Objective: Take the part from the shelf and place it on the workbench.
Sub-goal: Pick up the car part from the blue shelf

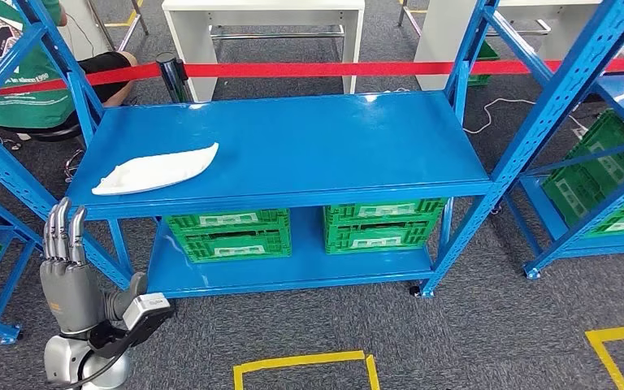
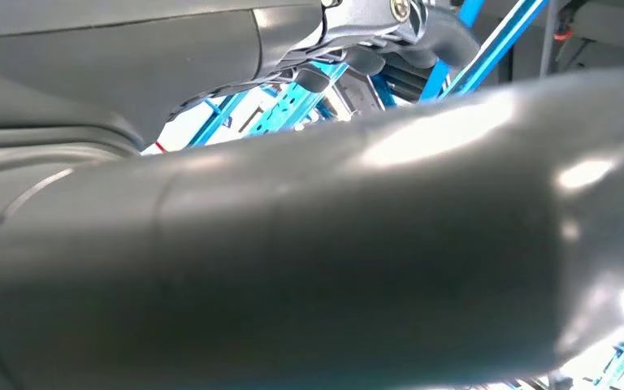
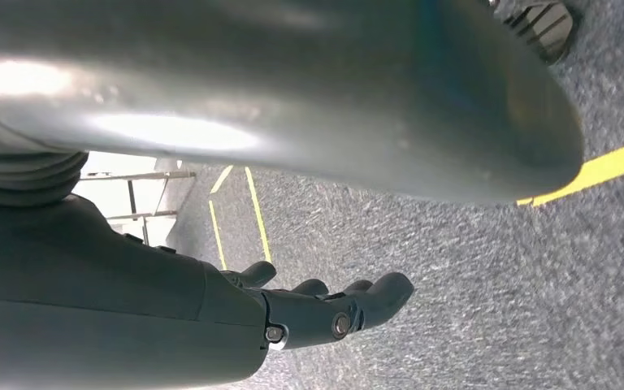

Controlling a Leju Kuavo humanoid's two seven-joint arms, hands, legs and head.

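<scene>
The left hand (image 1: pixel 69 272) is raised in front of the blue shelf (image 1: pixel 292 142), just off its front left corner, with the fingers (image 1: pixel 63 231) held straight up and pressed side by side, the thumb angled out to the side, and nothing in its grasp; the silver wrist and a small camera block sit below it. It has no contact with the shelf, and its fingertips stand about level with the front edge of the top deck. In the left wrist view the thick grey thumb (image 2: pixel 333 260) lies across the picture, with bits of blue shelf framing behind it. The right hand (image 3: pixel 325 313) hangs low over grey carpet (image 3: pixel 455 268), its dark fingers loosely curved and apart, holding nothing, with yellow tape lines (image 3: pixel 609 166) on the floor beyond it. The part (image 1: pixel 156 171), a flat white piece with a long leaf-like outline, lies on the top deck near the front left corner, one pointed end toward the middle of the deck and the broad end close to the front edge, well clear of the left hand. Under the deck, on the lower shelf board, two stacks of two green crates (image 1: pixel 229 233) stand side by side. A red barrier strap (image 1: pixel 317 68) runs across behind the shelf, with a white table (image 1: pixel 264 24) beyond it. At the far left a person in a green shirt (image 1: pixel 16 81) sits behind the frame. More blue racking with green crates stands to the right.
</scene>
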